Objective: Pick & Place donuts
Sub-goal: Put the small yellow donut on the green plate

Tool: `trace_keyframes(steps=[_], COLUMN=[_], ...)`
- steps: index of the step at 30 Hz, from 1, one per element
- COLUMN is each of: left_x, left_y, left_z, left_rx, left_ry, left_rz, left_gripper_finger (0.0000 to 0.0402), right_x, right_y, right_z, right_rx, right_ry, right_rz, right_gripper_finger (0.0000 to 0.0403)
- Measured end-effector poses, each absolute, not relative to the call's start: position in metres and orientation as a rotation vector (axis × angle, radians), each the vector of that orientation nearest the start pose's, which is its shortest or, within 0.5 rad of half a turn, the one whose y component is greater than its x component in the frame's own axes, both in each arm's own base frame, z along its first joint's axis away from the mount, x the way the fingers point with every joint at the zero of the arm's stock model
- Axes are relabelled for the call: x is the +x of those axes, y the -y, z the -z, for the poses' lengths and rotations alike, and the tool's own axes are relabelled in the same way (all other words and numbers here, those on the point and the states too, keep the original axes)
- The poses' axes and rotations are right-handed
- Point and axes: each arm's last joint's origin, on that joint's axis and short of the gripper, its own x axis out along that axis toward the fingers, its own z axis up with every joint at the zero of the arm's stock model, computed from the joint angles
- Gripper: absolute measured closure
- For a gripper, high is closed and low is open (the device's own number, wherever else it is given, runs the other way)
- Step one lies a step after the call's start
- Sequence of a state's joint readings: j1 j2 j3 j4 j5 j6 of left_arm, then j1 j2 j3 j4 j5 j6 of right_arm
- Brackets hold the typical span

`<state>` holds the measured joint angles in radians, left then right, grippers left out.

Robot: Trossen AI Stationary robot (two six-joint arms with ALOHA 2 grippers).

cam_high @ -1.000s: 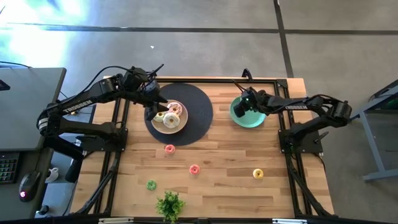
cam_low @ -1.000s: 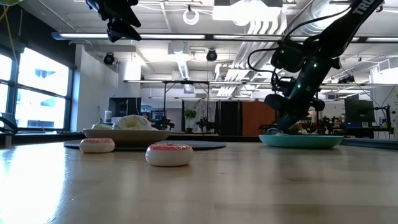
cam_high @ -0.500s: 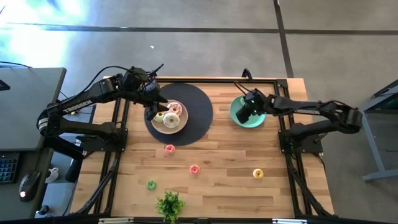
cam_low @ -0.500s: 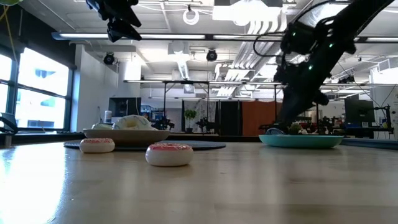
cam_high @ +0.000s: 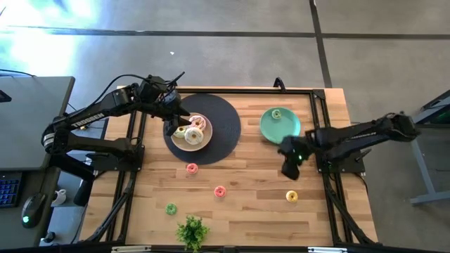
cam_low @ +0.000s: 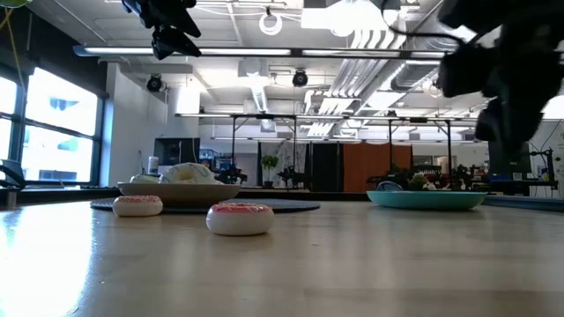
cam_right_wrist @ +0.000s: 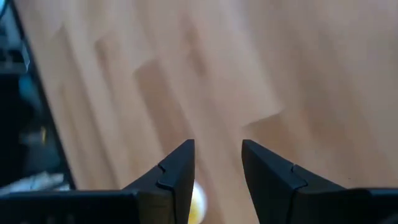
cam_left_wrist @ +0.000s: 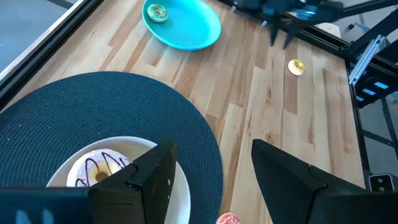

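Three larger iced donuts (cam_high: 191, 131) lie on the beige plate (cam_high: 204, 144), which sits on a dark round mat (cam_high: 225, 116). My left gripper (cam_high: 171, 122) (cam_left_wrist: 214, 177) hovers open above that plate's left rim. A small green donut (cam_high: 277, 114) (cam_left_wrist: 155, 12) lies on the teal plate (cam_high: 285, 132). On the wood lie two pink-red donuts (cam_high: 191, 167) (cam_high: 219, 190), a green one (cam_high: 171, 208) and a yellow one (cam_high: 292, 196). My right gripper (cam_high: 288, 166) (cam_right_wrist: 217, 165) hangs open and empty over bare wood between the teal plate and the yellow donut (cam_right_wrist: 198, 202).
A leafy green plant (cam_high: 192, 230) stands at the table's near edge. Black frame rails (cam_high: 330, 190) run along the table's left and right sides. Bare wood (cam_high: 246, 169) lies between the mat and the small donuts.
My right gripper has lifted off the teal plate and swung toward the table's near edge, ending over bare wood above the yellow donut. The small green donut now shows uncovered on the teal plate.
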<state>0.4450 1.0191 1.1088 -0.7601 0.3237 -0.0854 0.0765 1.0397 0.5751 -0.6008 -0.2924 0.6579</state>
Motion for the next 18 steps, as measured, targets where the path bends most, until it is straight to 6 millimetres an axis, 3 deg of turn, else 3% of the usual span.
trace_keyframes(steps=[8, 18], left_x=[0.18, 0.18], left_y=[-0.075, -0.076], left_z=[-0.351, -0.351], left_rx=[-0.336, -0.336], left_ry=[-0.619, -0.619], left_rz=[-0.144, -0.145], left_gripper_finger=[0.0193, 0.0193], right_x=[0.163, 0.148], right_y=[-0.081, -0.121], right_z=[-0.193, -0.186], right_rx=[0.519, 0.297], right_ry=[-1.194, -1.151], right_rz=[-0.205, -0.242], right_gripper_finger=[0.0274, 0.0274])
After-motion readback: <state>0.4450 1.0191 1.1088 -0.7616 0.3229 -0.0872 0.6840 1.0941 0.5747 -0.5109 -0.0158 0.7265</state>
